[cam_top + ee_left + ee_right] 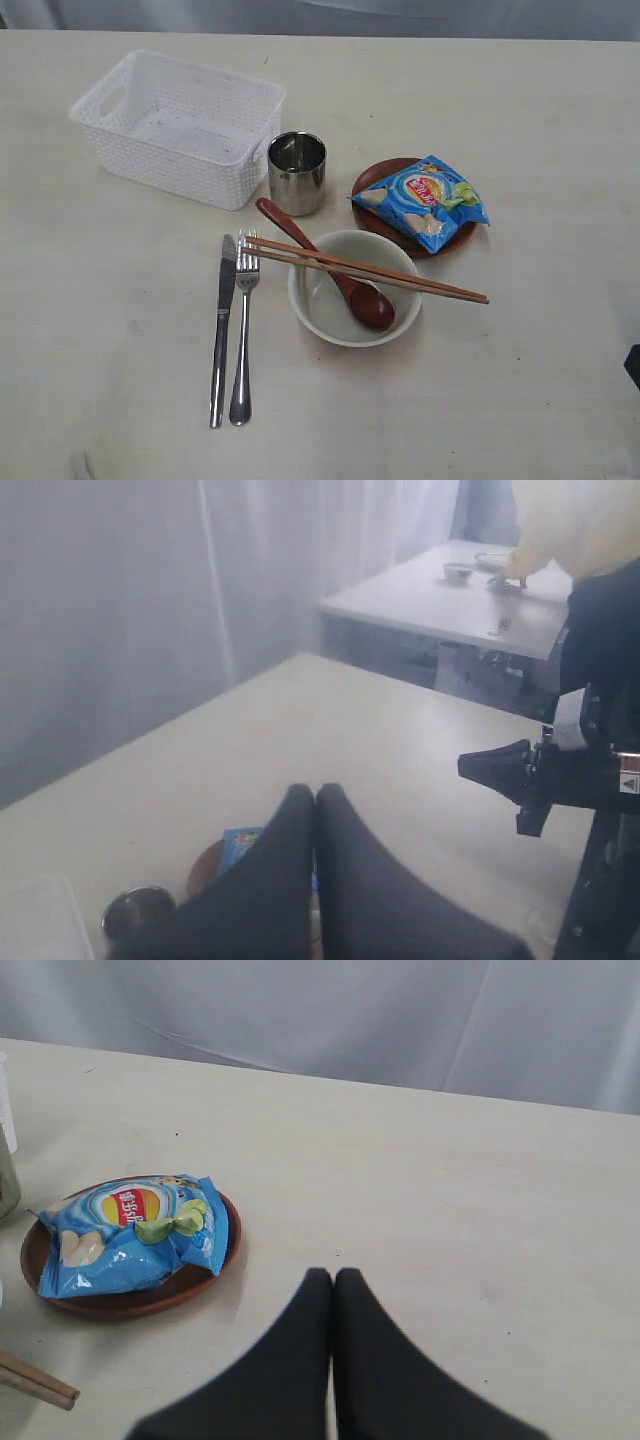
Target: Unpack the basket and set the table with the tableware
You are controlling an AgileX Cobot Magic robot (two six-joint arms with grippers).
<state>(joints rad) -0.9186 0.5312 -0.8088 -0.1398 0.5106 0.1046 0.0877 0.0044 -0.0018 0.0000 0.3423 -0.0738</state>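
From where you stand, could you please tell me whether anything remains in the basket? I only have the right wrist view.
Observer: The basket looks empty in the exterior view.
Operator: Thank you. I see only chopstick tips; where do they lead?
Observer: The chopsticks lie across the rim of the bowl.
Operator: And where are the knife and fork?
Observer: The knife and fork lie side by side, just left of the bowl in that view.
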